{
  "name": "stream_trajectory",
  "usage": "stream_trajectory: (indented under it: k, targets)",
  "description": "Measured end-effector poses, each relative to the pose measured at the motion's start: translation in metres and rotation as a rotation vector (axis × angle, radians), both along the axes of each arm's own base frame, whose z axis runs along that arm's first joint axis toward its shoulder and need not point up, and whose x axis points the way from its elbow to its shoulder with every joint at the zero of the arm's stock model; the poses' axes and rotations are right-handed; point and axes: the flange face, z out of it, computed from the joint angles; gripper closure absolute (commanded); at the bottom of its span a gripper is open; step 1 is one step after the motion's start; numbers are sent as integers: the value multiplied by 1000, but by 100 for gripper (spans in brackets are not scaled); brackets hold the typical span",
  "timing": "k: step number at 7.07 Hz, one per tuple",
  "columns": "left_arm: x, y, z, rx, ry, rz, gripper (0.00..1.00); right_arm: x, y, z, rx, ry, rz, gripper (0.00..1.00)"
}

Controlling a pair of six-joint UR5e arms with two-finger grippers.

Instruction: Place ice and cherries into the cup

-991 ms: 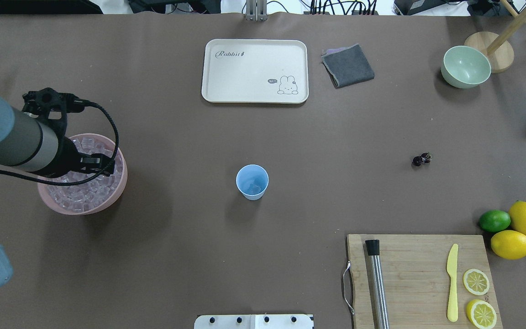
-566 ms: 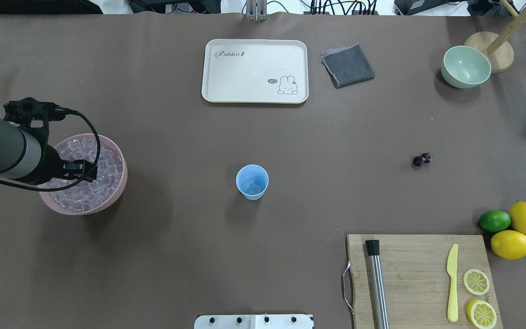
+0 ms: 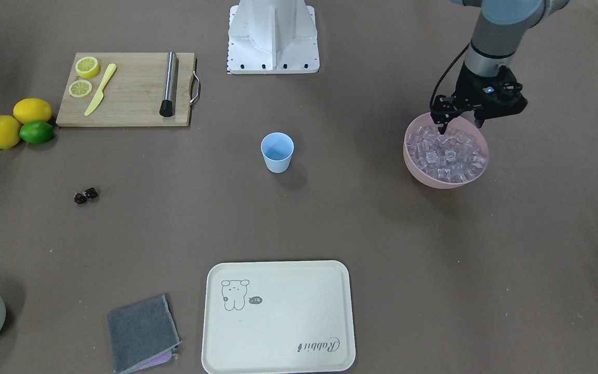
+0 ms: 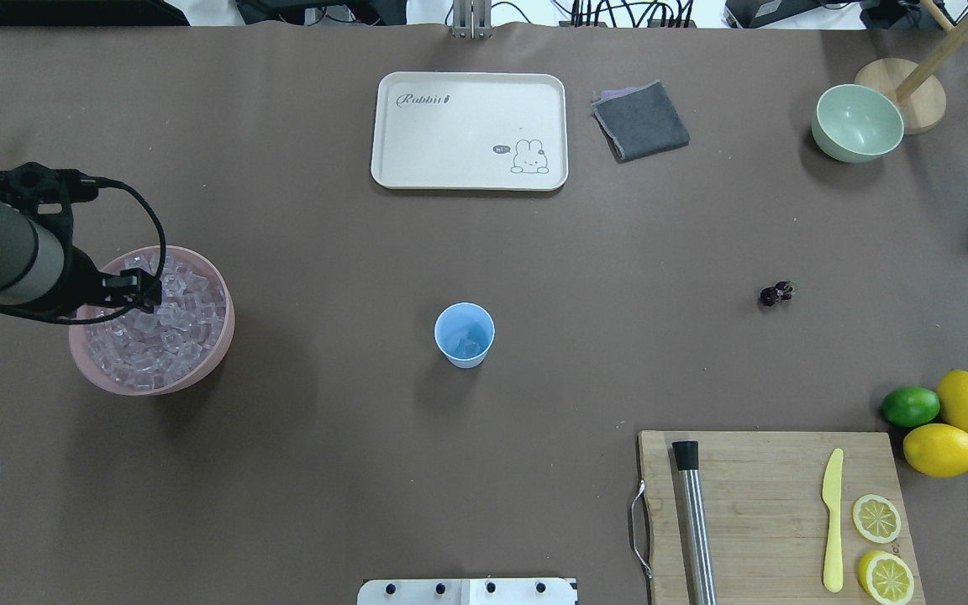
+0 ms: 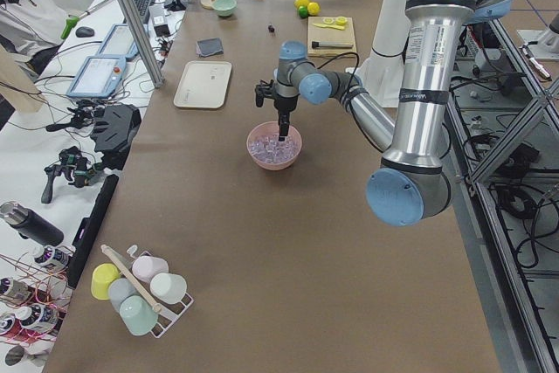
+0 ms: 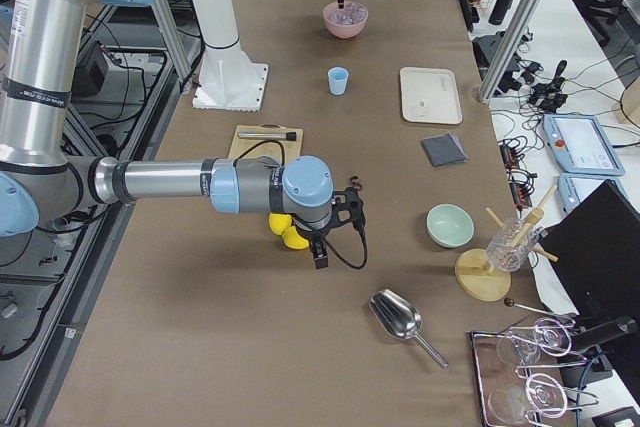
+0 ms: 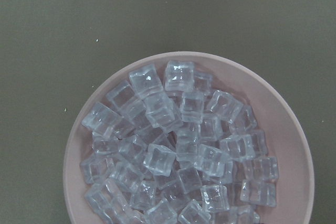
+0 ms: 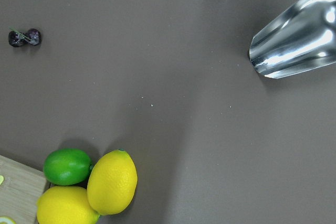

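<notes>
grey arm [image 3: 488,47], pale blue joints [image 3: 506,8], black left gripper [image 3: 459,126], cable [image 4: 156,227].

You've got the cup [image 4: 464,334] sitting mid-table, the ice [image 4: 165,336] piled in a bowl [image 4: 228,336] well off to the robot's left, cherries [image 4: 776,292] well off to its right, tray [image 4: 467,130] beyond the cup.

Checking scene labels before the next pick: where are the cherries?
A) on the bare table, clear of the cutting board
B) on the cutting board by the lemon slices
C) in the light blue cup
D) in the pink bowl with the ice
A: the cherries lie on the bare table, well apart from both the cup and the cutting board.
</notes>
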Motion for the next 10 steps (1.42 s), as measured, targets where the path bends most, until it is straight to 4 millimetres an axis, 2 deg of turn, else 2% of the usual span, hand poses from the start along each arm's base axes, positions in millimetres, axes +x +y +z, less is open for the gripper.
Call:
stream_trajectory:
  k: [1,2,4,7,10]
  targets:
    - [-21,-19,11,-51,38,-63,11,0,0,-1,2,0,0,0]
    - [-29,-32,20,-109,97,-142,11,0,0,-1,3,0,-1,0]
    - [-28,-46,29,-213,210,-315,11,0,0,-4,9,0,0,0]
    - [-18,-39,33,-325,264,-530,11,0,0,-10,20,0,1,0]
    - [-2,-23,50,-359,230,-589,12,0,5,-11,18,0,0,0]
